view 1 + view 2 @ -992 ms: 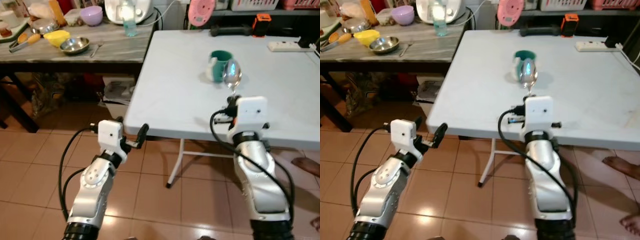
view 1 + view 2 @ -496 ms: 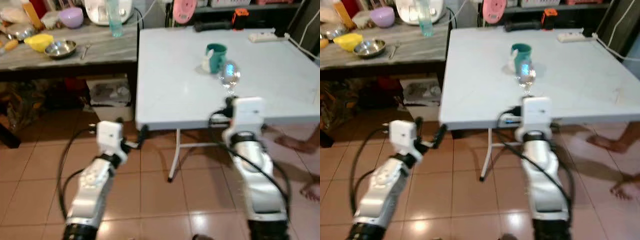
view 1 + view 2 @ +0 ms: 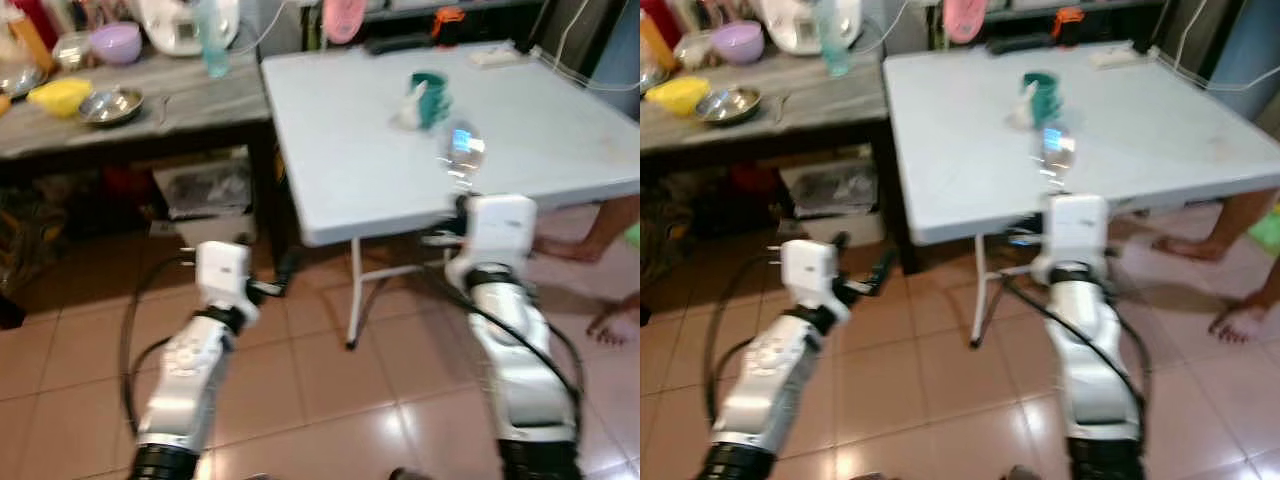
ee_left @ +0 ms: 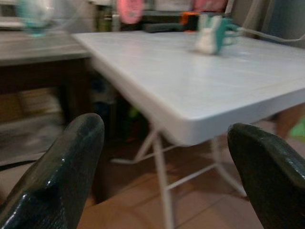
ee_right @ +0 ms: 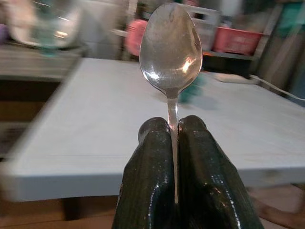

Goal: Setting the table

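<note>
Terracotta floor tiles [image 3: 90,340] run under a white folding table [image 3: 360,130], and a grey wooden side table [image 3: 120,115] stands beside it with a yellow bowl [image 3: 60,95], a steel bowl [image 3: 110,105] and a purple bowl [image 3: 117,42] on top; the head views are blurred. Raised in front of the white table's near edge, the right gripper [image 5: 174,131] points forward with its two black fingers [image 5: 152,176] pressed together on the handle of a spoon [image 5: 170,47], so the shiny bowl of the spoon stands upright just above the fingertips. Beyond the spoon, well past the jaws, a green mug [image 3: 430,85] sits on the white table. Lower and off to the side, the left gripper [image 4: 167,143] is held out over the floor toward the table's corner, its fingers [image 4: 57,176] spread wide with nothing between them. A person's bare feet [image 3: 1230,320] stand on the tiles beside the right arm. No writing or labels can be read in the blur.
</note>
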You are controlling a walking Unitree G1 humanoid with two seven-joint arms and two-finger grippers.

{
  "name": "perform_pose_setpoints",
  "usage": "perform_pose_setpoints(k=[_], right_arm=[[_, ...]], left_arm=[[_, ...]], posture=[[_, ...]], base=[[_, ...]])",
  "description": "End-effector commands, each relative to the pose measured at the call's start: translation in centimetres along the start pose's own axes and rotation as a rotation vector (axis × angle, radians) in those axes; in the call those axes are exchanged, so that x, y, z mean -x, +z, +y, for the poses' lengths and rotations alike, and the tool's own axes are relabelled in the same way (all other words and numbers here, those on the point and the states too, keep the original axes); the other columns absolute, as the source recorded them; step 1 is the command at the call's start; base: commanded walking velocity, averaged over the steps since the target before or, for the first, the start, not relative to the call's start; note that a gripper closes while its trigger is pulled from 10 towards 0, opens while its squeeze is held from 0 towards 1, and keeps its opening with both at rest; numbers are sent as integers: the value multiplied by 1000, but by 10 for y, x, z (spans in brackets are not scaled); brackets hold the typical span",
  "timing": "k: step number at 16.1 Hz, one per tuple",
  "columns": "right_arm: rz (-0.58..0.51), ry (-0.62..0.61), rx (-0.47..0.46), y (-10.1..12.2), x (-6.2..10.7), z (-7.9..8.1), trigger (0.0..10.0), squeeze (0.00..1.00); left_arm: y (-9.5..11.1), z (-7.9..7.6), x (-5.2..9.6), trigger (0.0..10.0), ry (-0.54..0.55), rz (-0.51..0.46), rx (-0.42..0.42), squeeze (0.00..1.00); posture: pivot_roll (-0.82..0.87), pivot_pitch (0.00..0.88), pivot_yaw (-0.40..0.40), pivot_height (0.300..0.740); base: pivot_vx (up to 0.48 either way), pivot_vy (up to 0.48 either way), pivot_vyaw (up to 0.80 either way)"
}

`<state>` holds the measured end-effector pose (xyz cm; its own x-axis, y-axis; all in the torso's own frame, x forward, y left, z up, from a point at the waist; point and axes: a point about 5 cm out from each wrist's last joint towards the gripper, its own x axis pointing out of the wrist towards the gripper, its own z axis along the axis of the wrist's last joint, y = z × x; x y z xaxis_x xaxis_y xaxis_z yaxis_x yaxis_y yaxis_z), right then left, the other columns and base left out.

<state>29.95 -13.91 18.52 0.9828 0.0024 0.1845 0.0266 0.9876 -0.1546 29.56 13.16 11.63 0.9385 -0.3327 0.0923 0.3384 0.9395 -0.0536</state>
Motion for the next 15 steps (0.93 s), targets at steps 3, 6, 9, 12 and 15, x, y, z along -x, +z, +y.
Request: perform_pose_setpoints(k=[3, 6, 9, 12, 15], right_arm=[[-21, -21, 46, 3, -1, -9, 10000, 0], [-18, -17, 39, 2, 0, -8, 10000, 0], [-11, -17, 34, 0, 0, -7, 10000, 0], [-6, -18, 32, -1, 0, -7, 10000, 0], [-2, -20, 27, -2, 0, -6, 10000, 0]], left_arm=[[0, -4, -2, 10000, -8, 1, -6, 0], [0, -5, -3, 10000, -12, 3, -7, 0], [1, -5, -2, 10000, -15, 5, -11, 0], [1, -5, -2, 10000, -14, 6, -11, 0], [2, -9, -2, 10000, -34, -10, -12, 0]], posture=[[-80, 109, 66, 740], [-77, 109, 70, 740], [-72, 112, 72, 740], [-71, 114, 75, 740], [-72, 114, 77, 740]], base=[[0, 480, 0], [0, 480, 756], [0, 480, 708], [0, 480, 460], [0, 250, 0]])
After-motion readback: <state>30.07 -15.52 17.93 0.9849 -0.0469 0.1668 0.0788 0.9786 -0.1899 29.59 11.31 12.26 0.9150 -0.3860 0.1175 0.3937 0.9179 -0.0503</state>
